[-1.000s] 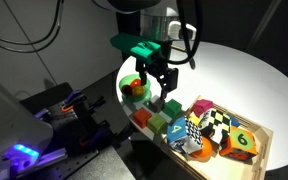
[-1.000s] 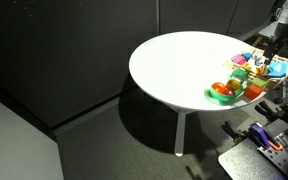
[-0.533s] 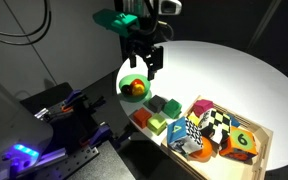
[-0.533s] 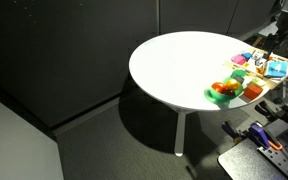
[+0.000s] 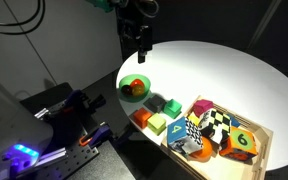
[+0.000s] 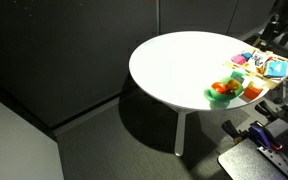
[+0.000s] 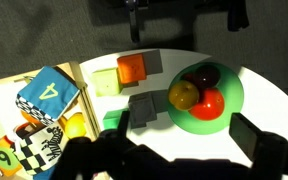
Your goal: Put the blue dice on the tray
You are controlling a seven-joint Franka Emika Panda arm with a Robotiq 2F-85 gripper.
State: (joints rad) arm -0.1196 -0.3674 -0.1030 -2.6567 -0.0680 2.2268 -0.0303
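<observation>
The blue dice point(image 7: 49, 93), with a yellow-green 4 on top, lies inside the light-wood tray point(image 7: 4, 95), at its corner nearest the loose blocks. It also shows in an exterior view point(image 5: 192, 130), in the tray point(image 5: 256, 158). My gripper point(image 5: 143, 55) hangs high above the table, over the area behind the green bowl. In the wrist view the gripper point(image 7: 184, 135) is open and empty. Its two fingers stand wide apart above the bowl and the grey cube.
A round green bowl point(image 5: 135, 87) point(image 6: 224, 91) holds fruit. A plain grey cube point(image 5: 170, 106), an orange block point(image 5: 142, 117) and green blocks point(image 5: 157, 124) lie between bowl and tray. A black-and-white checkered cube point(image 5: 219, 122) and an orange cube point(image 5: 242, 142) share the tray.
My gripper has risen from well above the blocks and moved back past the bowl. It stays open and empty. The blocks have not moved.
</observation>
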